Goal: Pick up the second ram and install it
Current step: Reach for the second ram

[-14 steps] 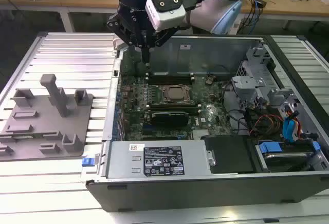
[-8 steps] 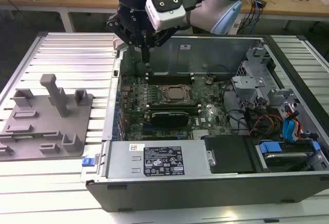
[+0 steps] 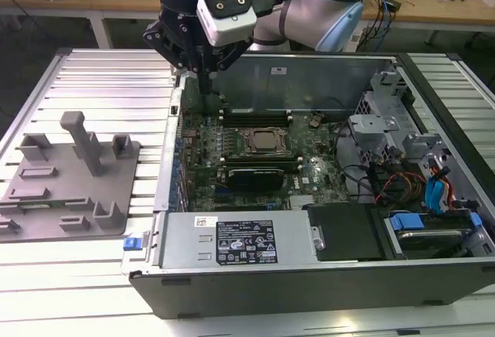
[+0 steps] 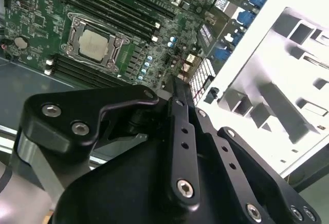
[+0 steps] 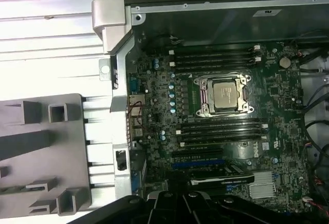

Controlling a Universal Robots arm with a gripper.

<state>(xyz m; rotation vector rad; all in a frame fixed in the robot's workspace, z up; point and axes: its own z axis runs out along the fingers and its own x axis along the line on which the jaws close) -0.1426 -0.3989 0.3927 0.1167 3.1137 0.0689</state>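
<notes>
My gripper [image 3: 205,84] hangs over the back corner of the open computer case [image 3: 294,275], on the exterior view's left, high above the green motherboard [image 3: 255,151]. In the second wrist view its black fingers [image 4: 174,88] meet at the tip, shut, and I see nothing between them. Dark memory slots [image 5: 213,59] run on both sides of the processor socket [image 5: 223,94]. The second ram is in the grey tray. The grey slotted tray [image 3: 69,190] lies outside the case, well apart from the gripper.
The case's metal wall [image 5: 121,39] stands between tray and motherboard. Cables and drive bays [image 3: 433,229] fill the exterior view's right side. Everything rests on a ribbed aluminium table [image 3: 108,97].
</notes>
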